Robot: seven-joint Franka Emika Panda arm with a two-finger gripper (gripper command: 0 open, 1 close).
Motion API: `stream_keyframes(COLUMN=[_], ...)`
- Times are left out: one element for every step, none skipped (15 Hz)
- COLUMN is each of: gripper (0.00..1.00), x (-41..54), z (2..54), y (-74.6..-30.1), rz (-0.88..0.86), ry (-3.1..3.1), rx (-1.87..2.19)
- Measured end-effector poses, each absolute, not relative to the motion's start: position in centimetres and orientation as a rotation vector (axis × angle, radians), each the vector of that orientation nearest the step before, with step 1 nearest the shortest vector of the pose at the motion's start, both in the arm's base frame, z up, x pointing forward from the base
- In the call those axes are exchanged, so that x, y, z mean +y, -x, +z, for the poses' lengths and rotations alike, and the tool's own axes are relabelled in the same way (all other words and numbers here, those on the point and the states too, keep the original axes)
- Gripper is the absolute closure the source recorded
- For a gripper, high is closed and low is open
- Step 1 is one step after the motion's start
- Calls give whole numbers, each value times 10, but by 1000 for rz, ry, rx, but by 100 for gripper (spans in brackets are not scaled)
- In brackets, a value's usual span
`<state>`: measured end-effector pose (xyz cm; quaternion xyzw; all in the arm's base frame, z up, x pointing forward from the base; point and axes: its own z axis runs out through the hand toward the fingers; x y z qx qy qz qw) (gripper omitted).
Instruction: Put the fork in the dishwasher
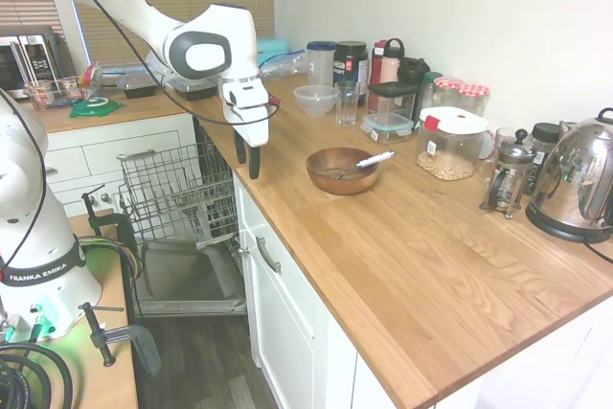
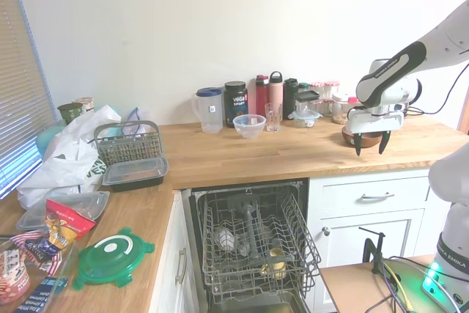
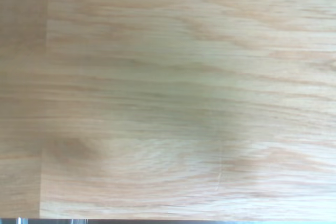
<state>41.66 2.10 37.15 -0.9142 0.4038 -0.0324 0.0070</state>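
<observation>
While fork (image 1: 375, 159) rests in wooden bowl (image 1: 342, 170), tool (image 1: 247, 156) hangs nearby over counter (image 1: 412, 256), fingers spread, empty.

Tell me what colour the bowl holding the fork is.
The bowl is brown, like wood, and the fork resting in it is pale silver-white. The first exterior view shows it best.

On the surface (image 1: 431, 265), the fork (image 1: 374, 159) rests across the bowl (image 1: 342, 170), handle toward 2 o'clock. The end effector (image 1: 247, 154) hangs at the bowl's 9 o'clock, apart from it. The dishwasher (image 1: 182, 227) sits below the surface's edge, at the end effector's 8 o'clock.
</observation>
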Motion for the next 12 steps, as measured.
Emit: stream_keyframes(gripper=[0, 0, 0, 0, 0, 0, 0, 0, 0, 0, 0, 0], x=[21, 21, 20, 18, 15, 9, 1, -8, -17, -25, -31, -35], z=[371, 373, 377, 384, 392, 401, 411, 421, 429, 436, 439, 438], y=[-416, -417, -420, -424, -428, -432, -437, -443, -451, -459, -470, -482], rz=[-96, -90, -100, -114, -135, -163, -193, -224, -251, -276, -292, -301], ry=[2861, 2862, 2856, 2845, 2828, 2803, 2773, 2741, 2710, 2683, 2659, 2638], rx=[1264, 1265, 1269, 1279, 1298, 1333, 1371, 1405, 1433, 1453, 1473, 1490])
